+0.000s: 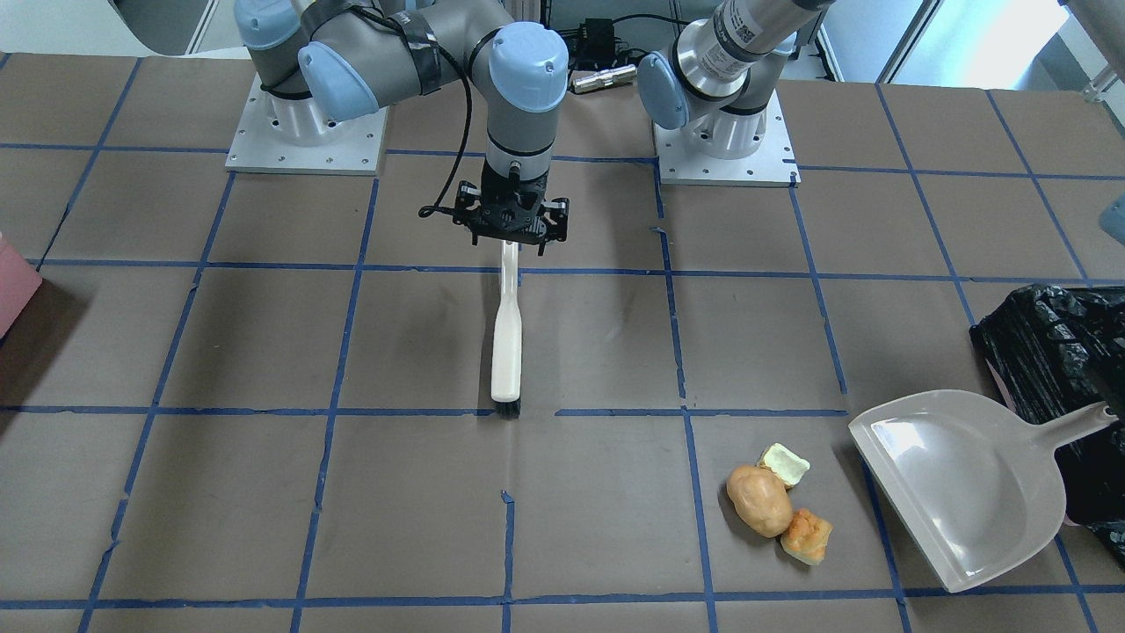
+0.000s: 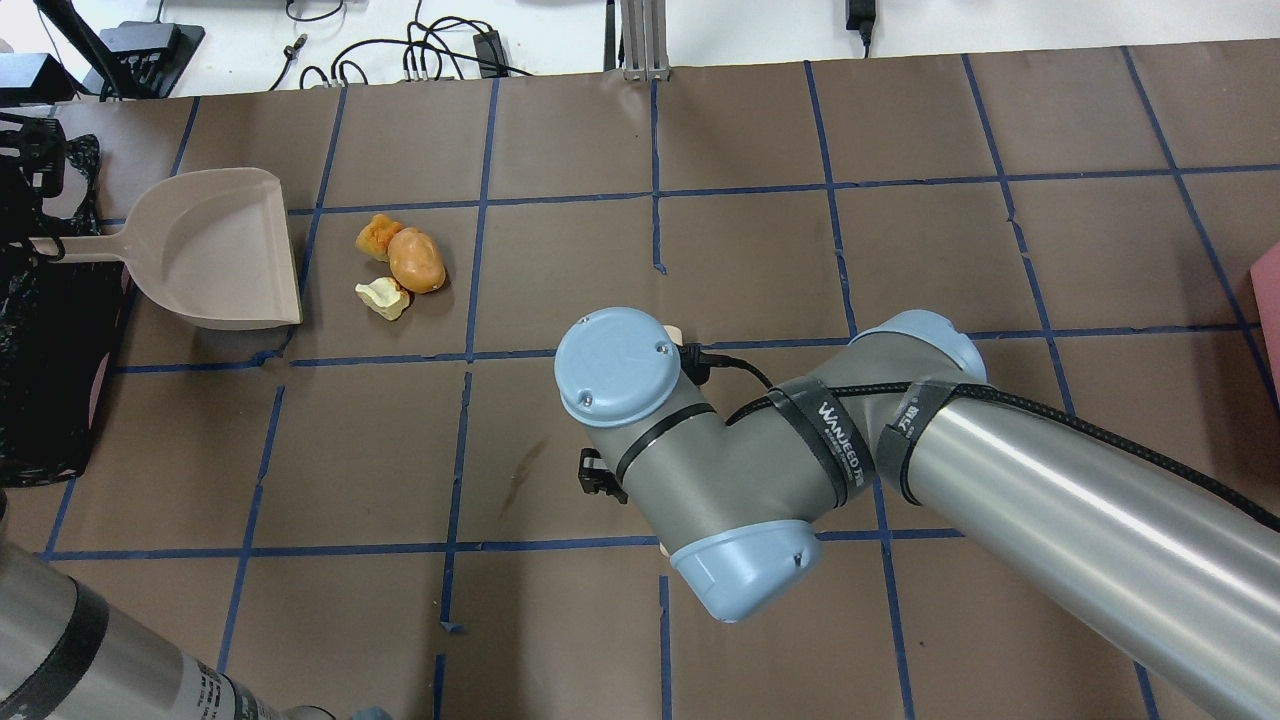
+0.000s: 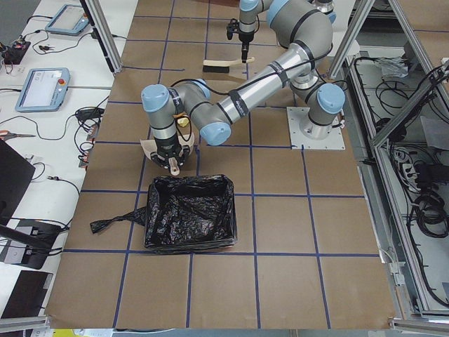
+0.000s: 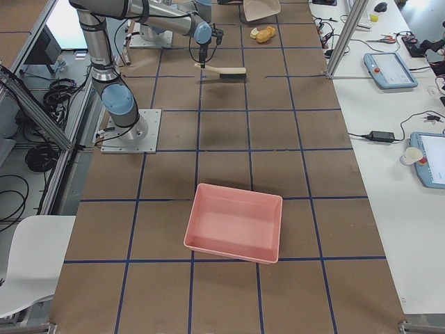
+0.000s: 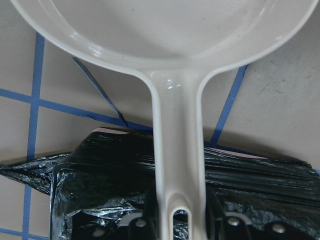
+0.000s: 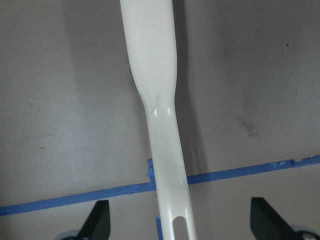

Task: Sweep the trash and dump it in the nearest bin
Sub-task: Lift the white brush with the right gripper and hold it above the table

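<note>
The trash lies together on the table: a tan potato-shaped lump [image 1: 758, 499], an orange-brown bread chunk [image 1: 807, 535] and a pale yellow-green scrap [image 1: 784, 463]. A beige dustpan [image 1: 958, 479] sits just beside them, with its open lip towards them. My left gripper [image 5: 181, 220] is shut on the dustpan's handle, over the black-bagged bin [image 1: 1050, 343]. My right gripper [image 1: 510, 239] is open, its fingers [image 6: 97, 225] spread wide on either side of the handle of a white brush [image 1: 506, 352]. The brush's dark bristles [image 1: 505, 408] point towards the table's middle, well away from the trash.
A plain pink box [image 4: 235, 223] stands far off at the table's other end; its corner shows in the front view [image 1: 13, 286]. Blue tape lines grid the brown table. The right arm's wrist [image 2: 700, 470] hides the brush in the overhead view.
</note>
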Motion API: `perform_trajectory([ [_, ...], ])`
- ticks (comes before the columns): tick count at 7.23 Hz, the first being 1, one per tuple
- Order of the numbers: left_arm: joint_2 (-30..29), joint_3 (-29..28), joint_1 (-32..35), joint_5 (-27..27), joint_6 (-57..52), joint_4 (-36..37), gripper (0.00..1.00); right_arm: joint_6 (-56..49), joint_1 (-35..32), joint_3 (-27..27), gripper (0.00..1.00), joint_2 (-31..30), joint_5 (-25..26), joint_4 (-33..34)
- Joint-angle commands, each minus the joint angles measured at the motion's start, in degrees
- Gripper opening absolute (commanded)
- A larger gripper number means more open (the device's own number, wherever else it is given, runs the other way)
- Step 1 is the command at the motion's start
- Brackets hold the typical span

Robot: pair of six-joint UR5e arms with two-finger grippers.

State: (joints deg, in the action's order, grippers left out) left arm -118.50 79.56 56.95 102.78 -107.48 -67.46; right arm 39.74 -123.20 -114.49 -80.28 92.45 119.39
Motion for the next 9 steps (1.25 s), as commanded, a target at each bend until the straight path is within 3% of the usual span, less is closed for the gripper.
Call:
perform_trajectory([
  [1,-0.07,-0.02,0.0,-0.03,-0.1,0.48,0.0,-0.45,0.5,-1.96,0.99,-0.58,-2.01,0.4],
  [7,-0.51,-0.02,0.0,0.05,-0.1,1.01,0.0,0.78,0.94,-6.0,0.97,-0.58,-2.62,6.74],
  [9,-0.68,0.16,0.0,0.05,-0.01,1.19,0.0,0.78,1.12,-6.01,0.82,-0.67,-2.72,6.91],
])
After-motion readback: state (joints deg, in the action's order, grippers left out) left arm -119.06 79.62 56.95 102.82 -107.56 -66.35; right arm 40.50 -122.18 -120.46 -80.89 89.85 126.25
